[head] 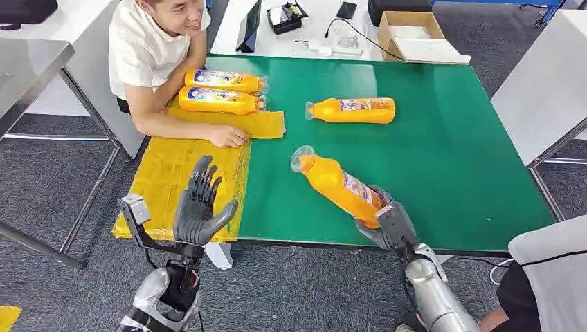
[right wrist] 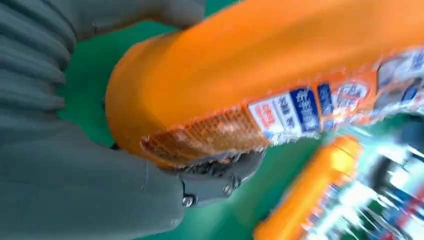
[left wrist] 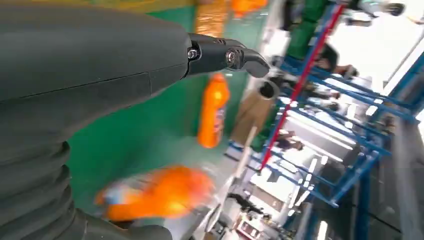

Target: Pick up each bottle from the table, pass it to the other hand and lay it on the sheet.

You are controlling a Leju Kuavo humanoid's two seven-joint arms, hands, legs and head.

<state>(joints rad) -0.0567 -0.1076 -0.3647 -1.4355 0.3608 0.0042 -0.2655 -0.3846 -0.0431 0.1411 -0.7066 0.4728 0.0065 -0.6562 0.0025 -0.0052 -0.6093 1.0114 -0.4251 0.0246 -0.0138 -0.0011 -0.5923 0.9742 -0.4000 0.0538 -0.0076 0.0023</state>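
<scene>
**Right hand holds an orange bottle over the counter; left hand waits wide open**

At the left, the left hand (head: 199, 207) is raised above the yellow sheet (head: 163, 180), fingers spread wide and holding nothing. A person's forearm (head: 181, 124) rests on the sheet just beyond it, beside two orange bottles (head: 220, 90) lying side by side on the sheet's far part. Further right, a fourth bottle (head: 351, 110) lies on its side on the green counter (head: 457, 152), well apart from the hands. Nearer the front edge, the right hand (head: 389, 225) grips the held bottle (head: 339, 184) around its base, the bottle tilted with its clear cap pointing toward the left hand. The right wrist view shows the fingers (right wrist: 220, 182) wrapped under the bottle's bottom end.
</scene>
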